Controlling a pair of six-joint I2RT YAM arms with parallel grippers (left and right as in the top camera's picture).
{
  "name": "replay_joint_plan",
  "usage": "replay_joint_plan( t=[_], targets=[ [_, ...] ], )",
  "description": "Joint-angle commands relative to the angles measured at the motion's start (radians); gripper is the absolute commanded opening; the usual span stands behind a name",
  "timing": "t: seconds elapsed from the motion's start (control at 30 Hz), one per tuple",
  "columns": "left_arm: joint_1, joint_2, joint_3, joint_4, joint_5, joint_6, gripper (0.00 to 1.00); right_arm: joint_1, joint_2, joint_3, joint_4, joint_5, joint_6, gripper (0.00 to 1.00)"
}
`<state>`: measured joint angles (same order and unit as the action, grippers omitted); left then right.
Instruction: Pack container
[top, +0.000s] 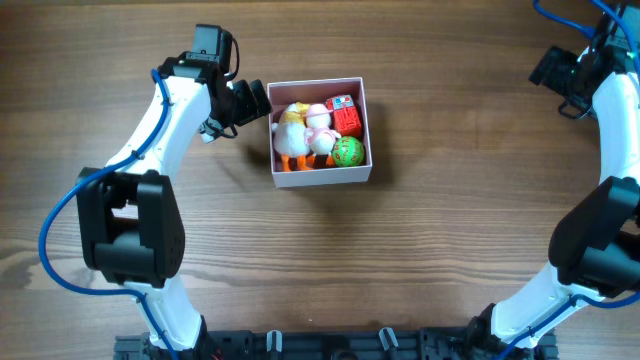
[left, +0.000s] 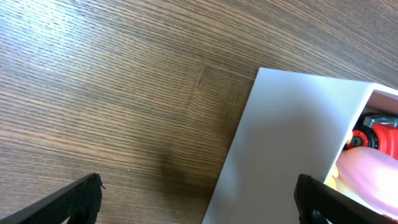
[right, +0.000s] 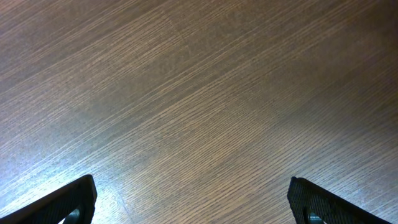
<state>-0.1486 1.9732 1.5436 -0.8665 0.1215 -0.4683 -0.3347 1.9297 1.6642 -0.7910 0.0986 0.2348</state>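
Seen from above, the container (top: 322, 176), a shallow square white box, sits on the wooden table (top: 450, 230) a little left of centre and toward the far edge. It is crowded with toys: a white plush (top: 292, 138), a pink and white toy (top: 319, 128), a red toy (top: 345, 115) and a green ball (top: 348, 151). I see no loose toys on the table, so I judge the packing to be nearly or fully done. My left gripper (top: 255, 103) hangs just beside the box's left wall with its jaws spread wide and nothing between them but wood grain and the box's near corner. My right gripper (right: 196, 202) is well apart at the far right, also wide open and empty over bare table. To do this step well, I would keep the left jaws wide and back them away from the thin wall, not sideways, so a finger does not catch the wall and drag or tip the box. Much is unclear. I cannot tell whether the left fingers touch the wall. The toys overlap, so I cannot tell exactly what they are or how many there are, and they cover most of the box's floor. The overhead frame cuts off part of the right arm, and each wrist view shows only fingertips at its lower edge.
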Motion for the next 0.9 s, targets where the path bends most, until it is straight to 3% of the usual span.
replay_joint_plan(
  t=[0.0,0.27,0.87],
  targets=[
    [0.002,0.004,-0.005,0.004,0.040,0.020,1.00,0.001,0.001,-0.002,0.002,0.017,0.011,1.00],
    [0.002,0.004,-0.005,0.018,0.085,0.072,1.00,0.001,0.001,-0.002,0.002,0.017,0.011,1.00],
    [0.002,0.004,-0.005,0.022,0.072,0.071,1.00,0.001,0.001,-0.002,0.002,0.017,0.011,1.00]
  ],
)
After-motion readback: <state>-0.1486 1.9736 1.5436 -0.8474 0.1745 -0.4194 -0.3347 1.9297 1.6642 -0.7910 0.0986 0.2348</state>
